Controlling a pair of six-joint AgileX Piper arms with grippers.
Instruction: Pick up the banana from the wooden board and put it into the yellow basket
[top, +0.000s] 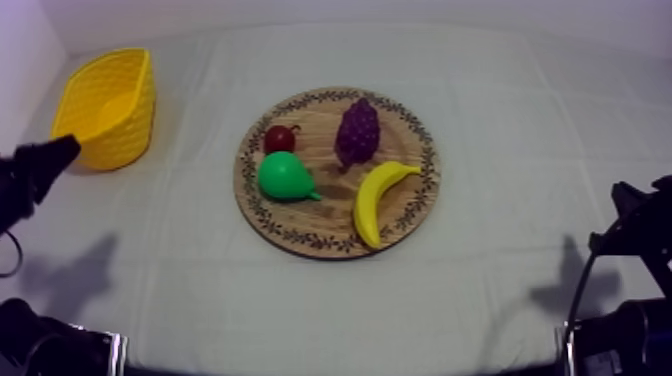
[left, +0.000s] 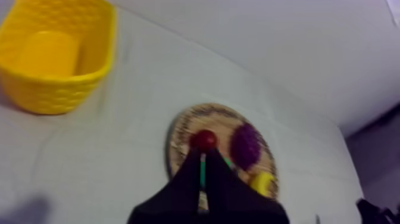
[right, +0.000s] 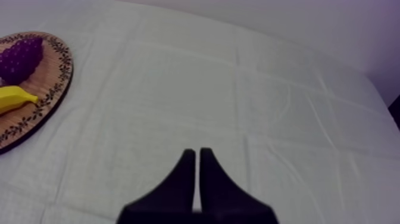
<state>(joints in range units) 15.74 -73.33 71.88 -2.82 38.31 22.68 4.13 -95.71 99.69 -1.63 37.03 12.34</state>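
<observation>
Across the grey-white bench (top: 480, 280), the wooden board (top: 300, 238) sat at the middle, with the yellow basket (top: 108, 100) far left beside the wall. On the board's right half lay the banana (top: 378, 200), its long axis slanting toward the near rim, nearer the right fingers (right: 188, 164) than the left fingers (left: 194, 167). Both pairs were pressed together, holding nothing.
</observation>
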